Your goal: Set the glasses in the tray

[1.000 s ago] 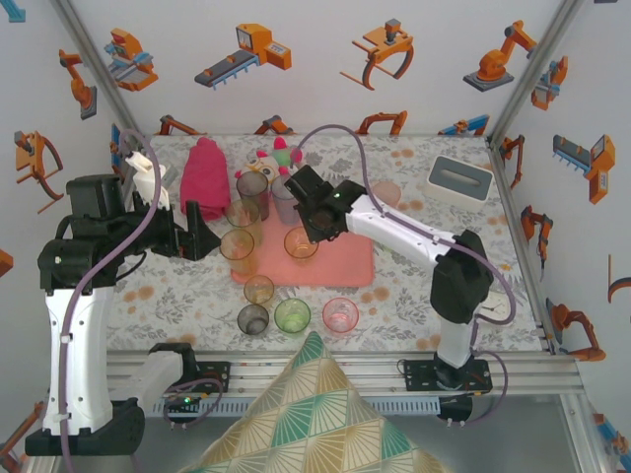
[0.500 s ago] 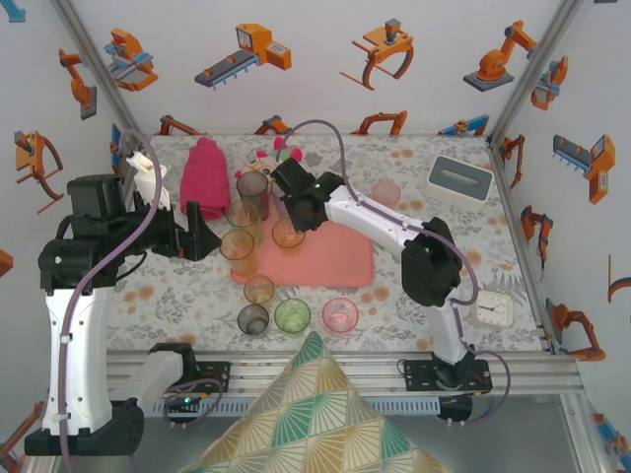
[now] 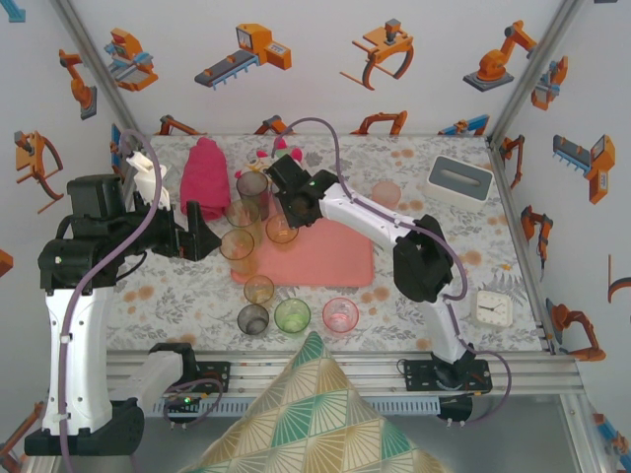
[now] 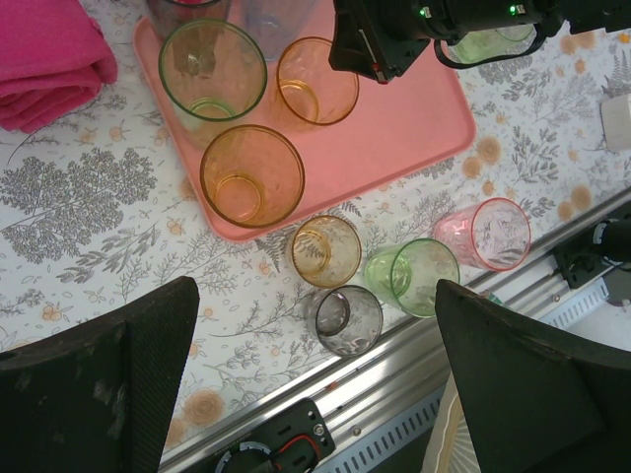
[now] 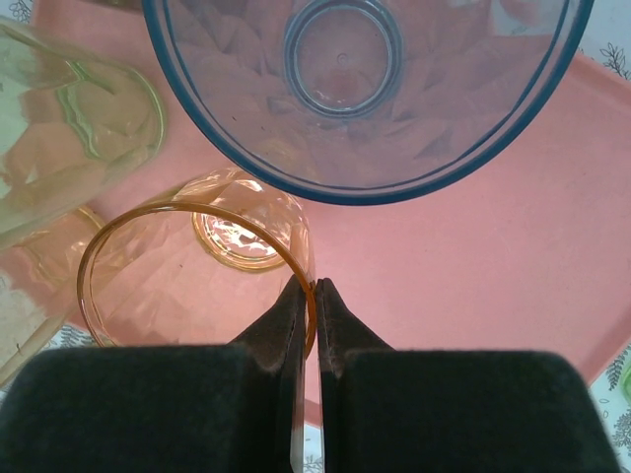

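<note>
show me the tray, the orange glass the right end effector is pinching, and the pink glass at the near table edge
tray (image 4: 394, 128): left wrist view, bare floor right of the glasses
orange glass (image 5: 197, 271): right wrist view, inner wall
pink glass (image 4: 483, 234): left wrist view, inside its mouth
</note>
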You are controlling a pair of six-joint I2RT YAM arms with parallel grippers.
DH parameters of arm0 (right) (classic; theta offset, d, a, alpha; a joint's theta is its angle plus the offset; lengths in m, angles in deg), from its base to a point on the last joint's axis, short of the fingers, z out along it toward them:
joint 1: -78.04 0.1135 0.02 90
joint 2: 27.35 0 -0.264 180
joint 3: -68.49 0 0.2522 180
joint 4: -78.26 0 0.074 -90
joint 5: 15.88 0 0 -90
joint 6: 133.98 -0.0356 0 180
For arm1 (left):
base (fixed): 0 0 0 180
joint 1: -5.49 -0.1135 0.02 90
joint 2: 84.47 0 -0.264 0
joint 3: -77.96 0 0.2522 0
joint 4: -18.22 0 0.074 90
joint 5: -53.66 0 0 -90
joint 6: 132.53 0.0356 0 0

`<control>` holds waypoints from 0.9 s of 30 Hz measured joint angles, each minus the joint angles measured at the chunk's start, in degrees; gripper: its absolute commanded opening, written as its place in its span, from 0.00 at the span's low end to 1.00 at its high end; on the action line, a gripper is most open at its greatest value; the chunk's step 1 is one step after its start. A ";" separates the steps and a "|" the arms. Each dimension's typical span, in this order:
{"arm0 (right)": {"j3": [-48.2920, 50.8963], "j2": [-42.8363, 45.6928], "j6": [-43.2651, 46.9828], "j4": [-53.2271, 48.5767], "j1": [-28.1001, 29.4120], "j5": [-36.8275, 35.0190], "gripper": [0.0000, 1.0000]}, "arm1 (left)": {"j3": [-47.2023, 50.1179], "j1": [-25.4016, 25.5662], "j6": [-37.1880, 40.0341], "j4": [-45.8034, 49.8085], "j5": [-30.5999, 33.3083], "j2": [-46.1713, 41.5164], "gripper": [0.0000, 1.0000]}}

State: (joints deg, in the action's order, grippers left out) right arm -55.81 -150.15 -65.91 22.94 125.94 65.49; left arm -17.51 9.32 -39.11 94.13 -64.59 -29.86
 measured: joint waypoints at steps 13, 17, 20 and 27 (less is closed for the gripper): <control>-1.18 -2.67 -0.55 0.70 -0.33 0.31 0.09 | -0.04 0.00 -0.02 0.00 -0.13 0.00 0.97; -1.68 -2.67 -0.55 0.76 -0.33 0.26 0.10 | -0.04 0.02 -0.02 0.00 -0.11 0.00 0.97; -1.70 -2.67 -0.55 0.74 -0.33 0.24 0.11 | -0.04 0.22 -0.02 0.00 -0.13 0.00 0.97; -1.70 -2.67 -0.57 0.74 -0.37 0.26 0.16 | -0.04 0.26 -0.02 -0.02 -0.15 0.00 0.97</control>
State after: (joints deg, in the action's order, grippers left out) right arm -57.51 -152.82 -66.48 23.68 125.57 65.76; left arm -17.55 9.59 -39.13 94.11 -64.75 -29.86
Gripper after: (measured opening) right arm 0.132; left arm 0.972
